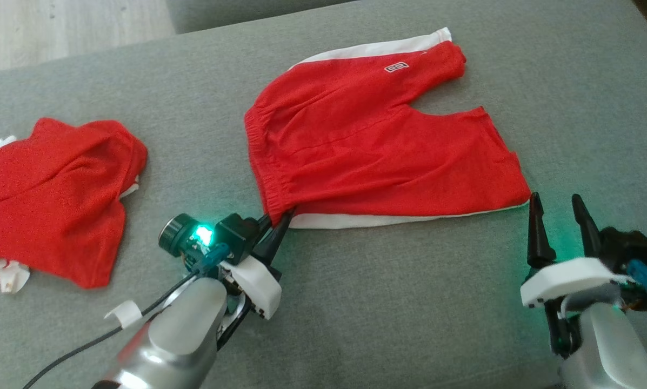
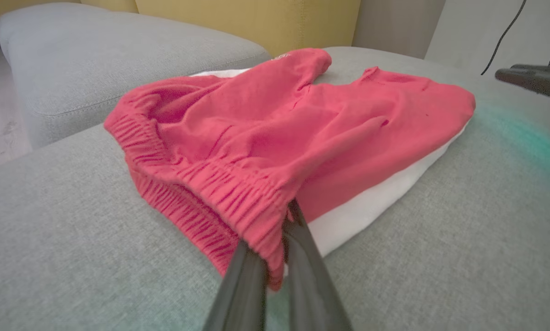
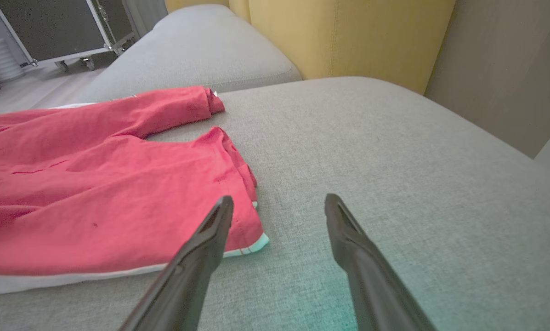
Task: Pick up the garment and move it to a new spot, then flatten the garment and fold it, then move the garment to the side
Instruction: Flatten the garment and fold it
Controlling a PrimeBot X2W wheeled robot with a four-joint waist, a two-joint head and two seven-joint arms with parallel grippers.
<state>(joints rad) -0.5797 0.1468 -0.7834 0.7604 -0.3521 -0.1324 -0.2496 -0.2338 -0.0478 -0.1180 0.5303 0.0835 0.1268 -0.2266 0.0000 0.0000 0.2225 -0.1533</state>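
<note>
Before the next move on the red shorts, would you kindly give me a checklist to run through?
1. Left claw shut on the waistband corner of the shorts: ok.
2. Right claw gripping the leg hem: not ok, it stands open beside the hem corner.
3. Shorts spread out on the grey cushion: ok.
4. Second red garment apart from the shorts: ok.
5. Left grip catching both fabric layers: cannot tell.
</note>
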